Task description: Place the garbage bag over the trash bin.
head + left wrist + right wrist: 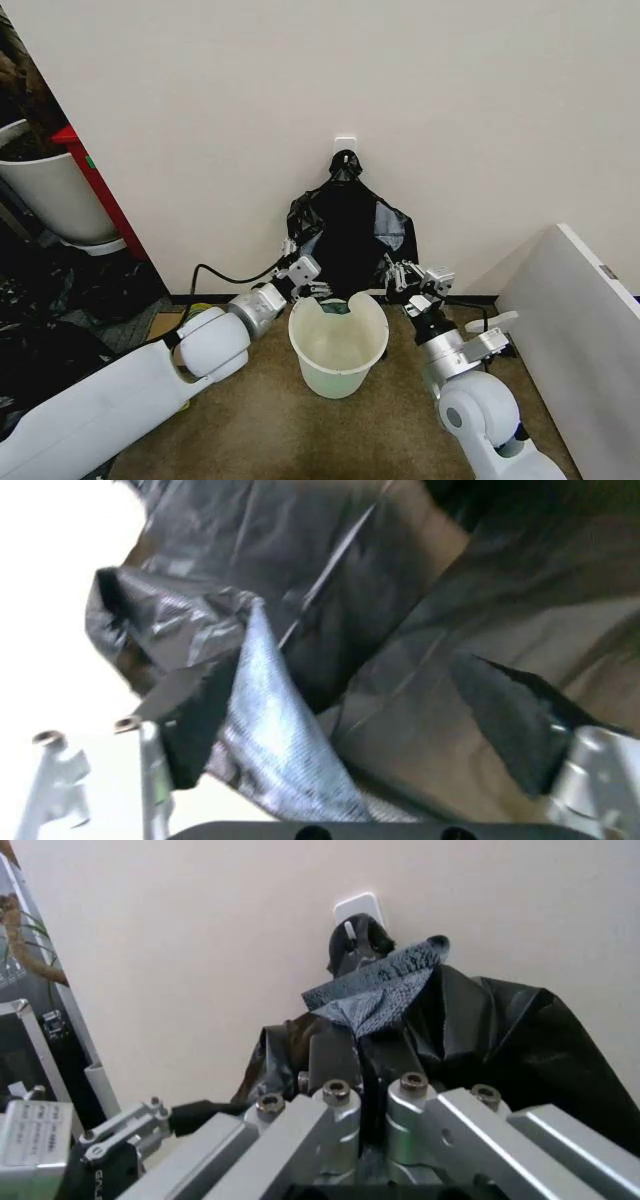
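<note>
Your right gripper pinches the garbage bag [350, 232] above the trash bin [338, 345].
Right gripper clamps one lower corner, the open left gripper is closing at the other; its top hangs from a wall hook [345, 158].

The trash bin [338, 345] stands on the floor just before the wall; the garbage bag [350, 240] hangs behind and above it, with the left gripper [297, 270] and right gripper [412, 277] flanking the bin's rear rim.

You have a white tub [45, 195] and a red panel [97, 190] at far left, a white board [580, 340] leaning at right, brown carpet [290, 430] underfoot.
</note>
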Available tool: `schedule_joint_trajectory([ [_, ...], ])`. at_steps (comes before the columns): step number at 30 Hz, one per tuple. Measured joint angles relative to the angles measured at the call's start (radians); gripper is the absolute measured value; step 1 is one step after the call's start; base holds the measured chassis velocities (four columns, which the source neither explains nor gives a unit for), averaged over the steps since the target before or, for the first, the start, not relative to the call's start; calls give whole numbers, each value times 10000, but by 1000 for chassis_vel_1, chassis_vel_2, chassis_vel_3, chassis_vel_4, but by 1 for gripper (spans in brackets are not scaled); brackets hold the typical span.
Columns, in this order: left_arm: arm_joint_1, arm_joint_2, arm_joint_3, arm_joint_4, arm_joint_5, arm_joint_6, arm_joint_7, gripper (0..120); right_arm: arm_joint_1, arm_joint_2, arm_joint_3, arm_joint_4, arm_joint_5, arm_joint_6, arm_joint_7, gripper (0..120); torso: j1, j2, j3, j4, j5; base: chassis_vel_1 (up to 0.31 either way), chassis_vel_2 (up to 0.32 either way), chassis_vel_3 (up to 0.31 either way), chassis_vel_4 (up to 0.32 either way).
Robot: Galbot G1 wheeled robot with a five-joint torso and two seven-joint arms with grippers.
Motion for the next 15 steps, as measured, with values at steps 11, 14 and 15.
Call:
schedule_joint_trajectory([
  [11, 51, -314, -187, 292, 493, 896, -824, 41, 102, 22, -29, -145, 15, 16, -14, 0, 0, 0, 0, 0, 0, 0, 0, 0, 0],
  [14, 54, -369, -236, 344, 530, 1125, -951, 26, 108, 17, -28, -147, 34, 16, -14, 0, 0, 0, 0, -1, 0, 0, 0, 0, 0],
  [15, 54, -369, -236, 344, 530, 1125, -951, 26, 108, 17, -28, -147, 34, 16, -14, 0, 0, 0, 0, -1, 0, 0, 0, 0, 0],
])
